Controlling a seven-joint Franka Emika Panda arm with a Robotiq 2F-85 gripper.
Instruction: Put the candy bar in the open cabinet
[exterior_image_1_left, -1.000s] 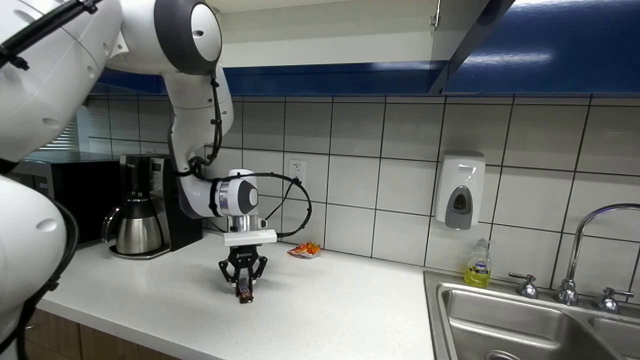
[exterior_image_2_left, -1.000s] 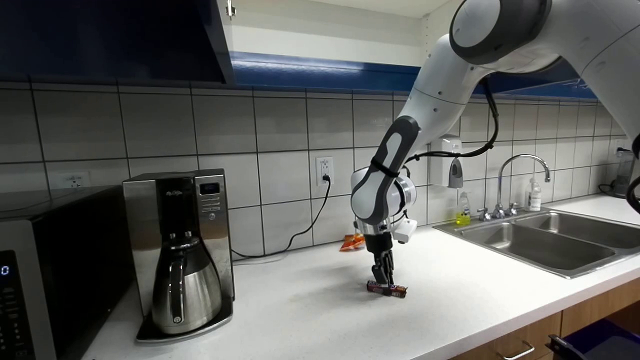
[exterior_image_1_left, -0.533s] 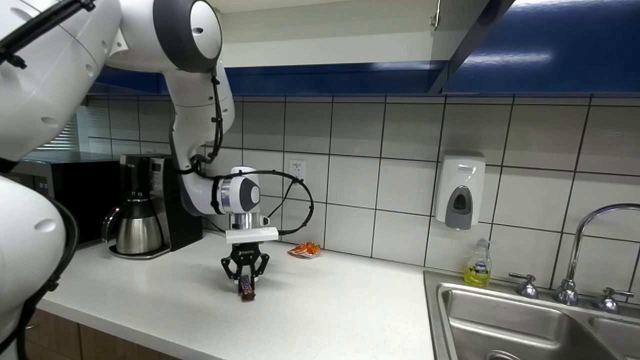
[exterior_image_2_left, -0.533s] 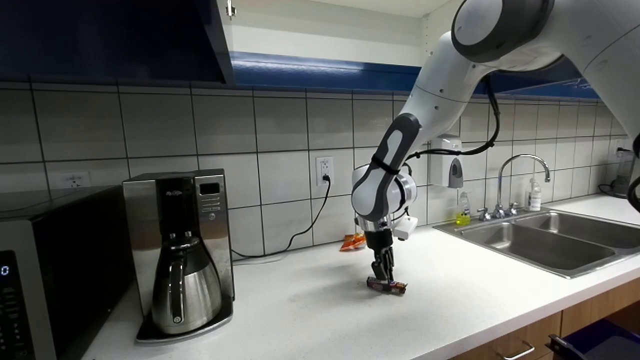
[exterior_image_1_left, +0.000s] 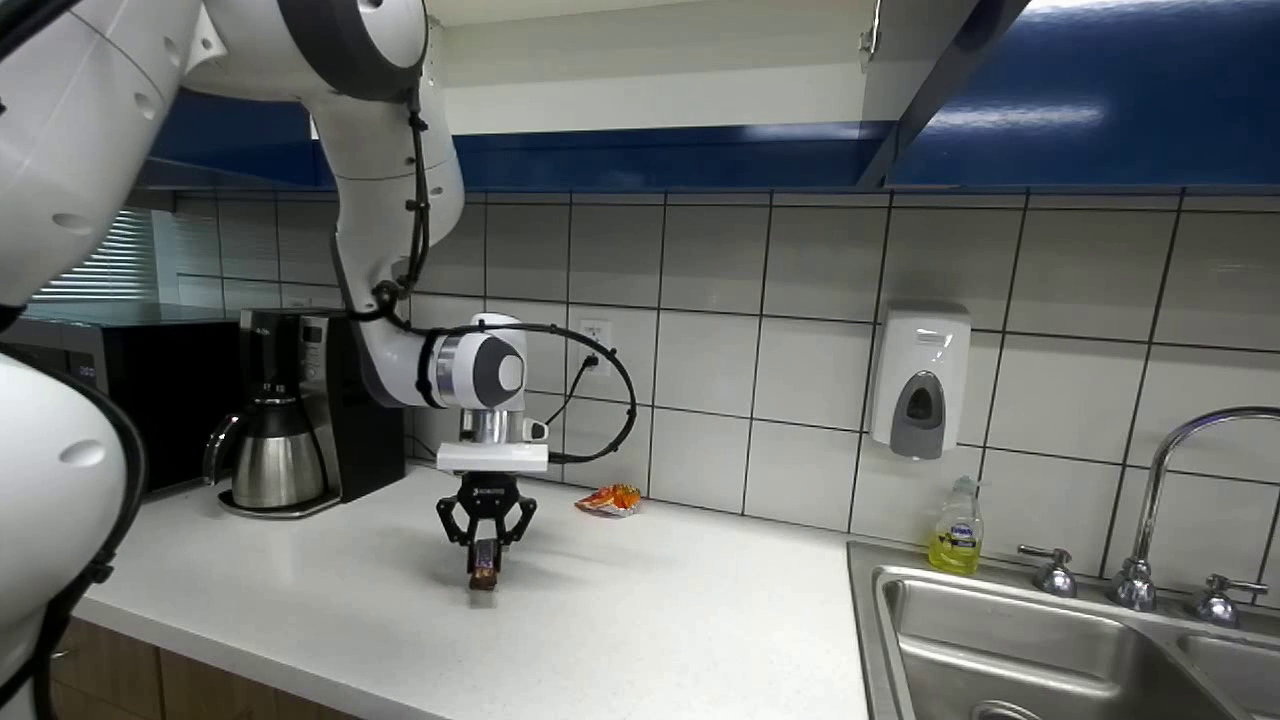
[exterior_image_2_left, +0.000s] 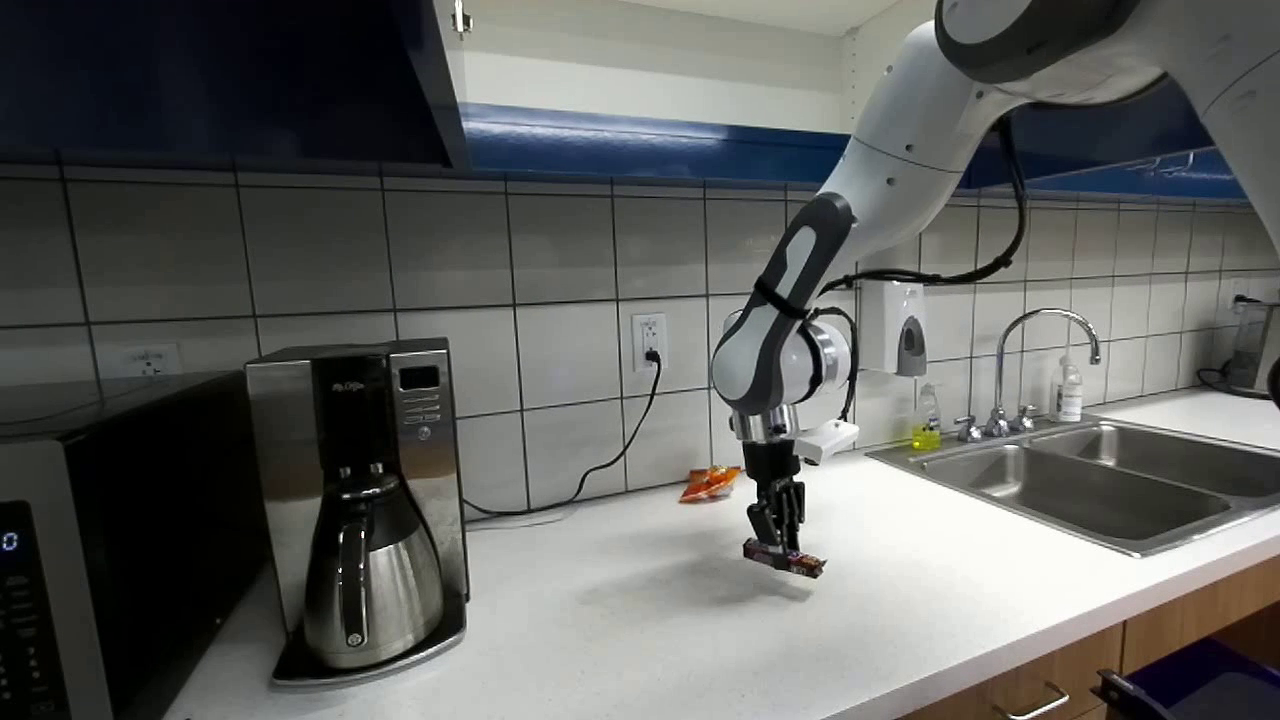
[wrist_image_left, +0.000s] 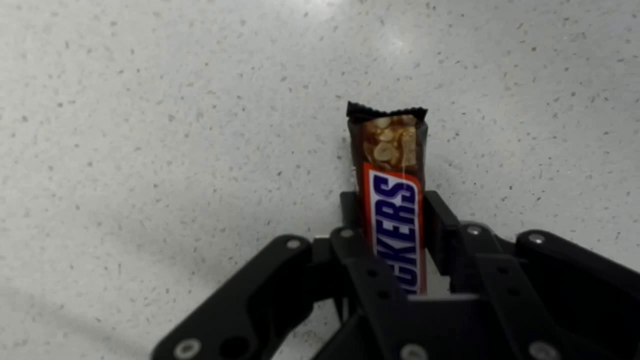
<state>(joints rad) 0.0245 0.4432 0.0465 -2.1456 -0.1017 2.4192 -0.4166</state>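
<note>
The candy bar is a small dark brown bar with a red and white label, seen in both exterior views (exterior_image_1_left: 484, 572) (exterior_image_2_left: 803, 563) and in the wrist view (wrist_image_left: 392, 200). My gripper (exterior_image_1_left: 485, 552) is shut on its middle, one finger on each long side. In an exterior view the gripper (exterior_image_2_left: 776, 540) holds the bar slightly tilted, a little above the white counter, with a shadow below it. The gripper's linkage hides the bar's near end in the wrist view (wrist_image_left: 391, 215). The open cabinet, with white interior, is high on the wall in both exterior views (exterior_image_1_left: 660, 95) (exterior_image_2_left: 650, 75).
Glossy dark blue cabinet doors (exterior_image_1_left: 1100, 110) (exterior_image_2_left: 220, 80) flank the opening, with a blue ledge (exterior_image_1_left: 660, 158) below it. A coffee maker (exterior_image_2_left: 350, 500) and microwave (exterior_image_2_left: 150, 520) stand on the counter. An orange wrapper (exterior_image_1_left: 610, 500) lies by the wall. A sink (exterior_image_1_left: 1000, 640) and soap dispenser (exterior_image_1_left: 920, 380) are further to the right.
My gripper has risen, lifting the candy bar off the counter. The bar's shadow now shows apart from it. The upper arm has also moved up and back.
</note>
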